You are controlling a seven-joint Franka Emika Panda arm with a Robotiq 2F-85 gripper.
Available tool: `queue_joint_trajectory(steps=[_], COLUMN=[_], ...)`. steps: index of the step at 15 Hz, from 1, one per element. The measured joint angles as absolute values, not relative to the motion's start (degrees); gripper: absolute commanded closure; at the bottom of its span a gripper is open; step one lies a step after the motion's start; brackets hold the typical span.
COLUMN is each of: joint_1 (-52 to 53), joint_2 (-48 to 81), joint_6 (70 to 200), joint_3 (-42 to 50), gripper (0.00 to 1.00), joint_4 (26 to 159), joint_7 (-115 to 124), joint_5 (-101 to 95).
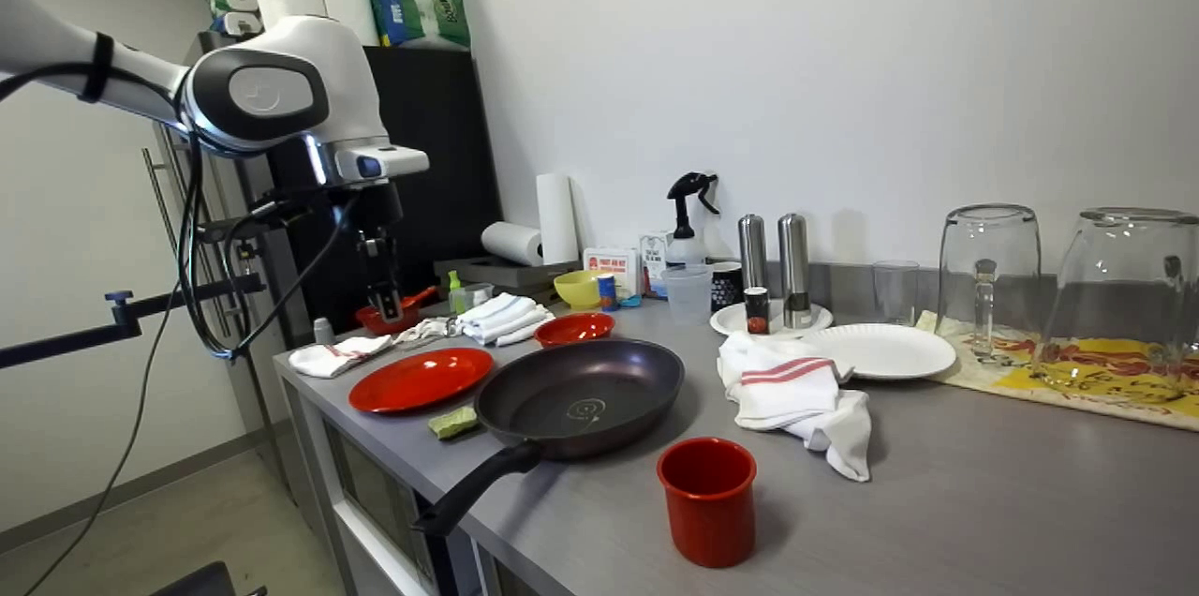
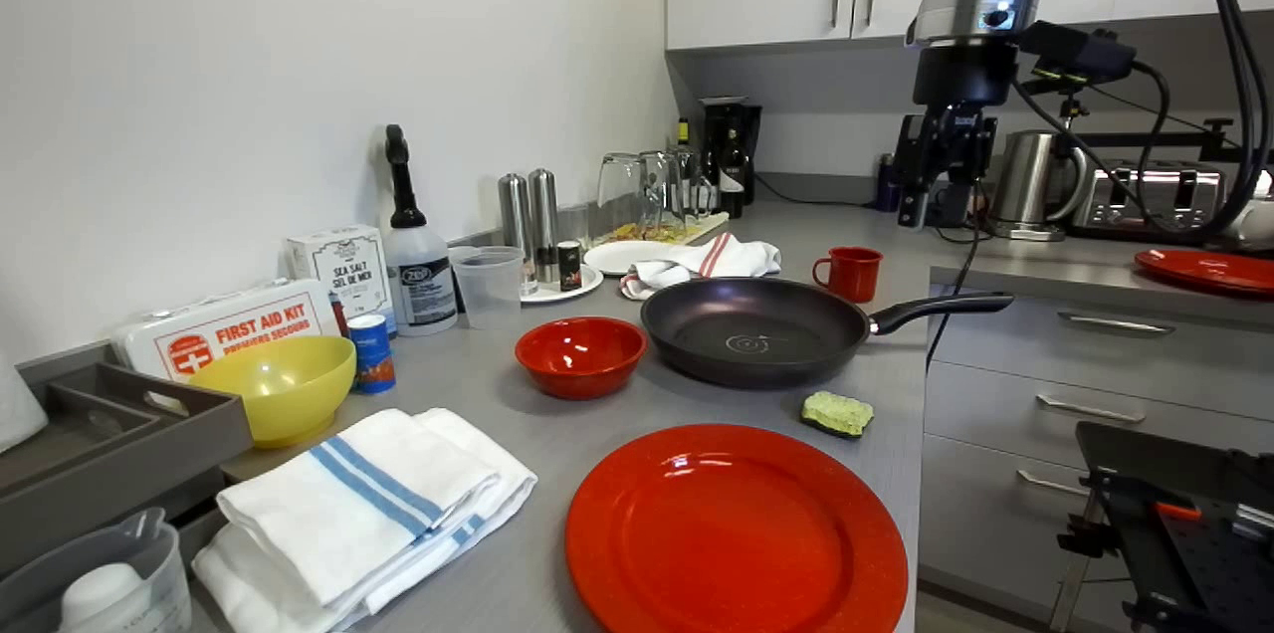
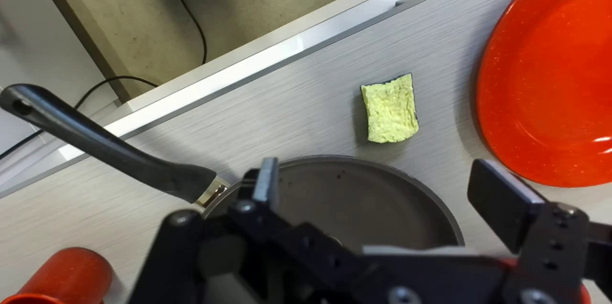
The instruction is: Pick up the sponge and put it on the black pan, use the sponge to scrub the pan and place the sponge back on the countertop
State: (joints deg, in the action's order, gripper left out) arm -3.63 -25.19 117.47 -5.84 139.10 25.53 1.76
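Observation:
The yellow-green sponge (image 1: pixel 453 423) (image 2: pixel 837 414) (image 3: pixel 389 110) lies flat on the grey countertop (image 1: pixel 937 502) (image 3: pixel 296 98), between the black pan (image 1: pixel 599 380) (image 2: pixel 751 329) (image 3: pixel 354 194) and the red plate, close to the counter's front edge. The pan rests upright with nothing in it, its handle reaching past that edge. My gripper (image 1: pixel 386 304) (image 2: pixel 933 203) (image 3: pixel 375 177) hangs in the air above the counter, fingers wide apart and nothing between them. In the wrist view the sponge appears beyond the fingertips, and the gripper covers the lower part of the pan.
A red plate (image 2: pixel 737 533) (image 3: pixel 554 93) flanks the sponge. A red bowl (image 2: pixel 580 356) sits behind the pan, and a red mug (image 1: pixel 707 502) (image 2: pixel 851 273) stands near its handle side. Folded towels (image 2: pixel 368 514) and a white cloth with red stripes (image 1: pixel 796 390) lie on the counter.

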Motion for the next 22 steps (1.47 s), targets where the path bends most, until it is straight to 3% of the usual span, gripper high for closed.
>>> queue_joint_trajectory(steps=[22], joint_1=[0.4], joint_2=[-25.9], joint_6=[125.6], joint_3=[-8.9], gripper=[0.0], joint_4=[149.2], joint_7=[26.2], joint_5=[3.1])
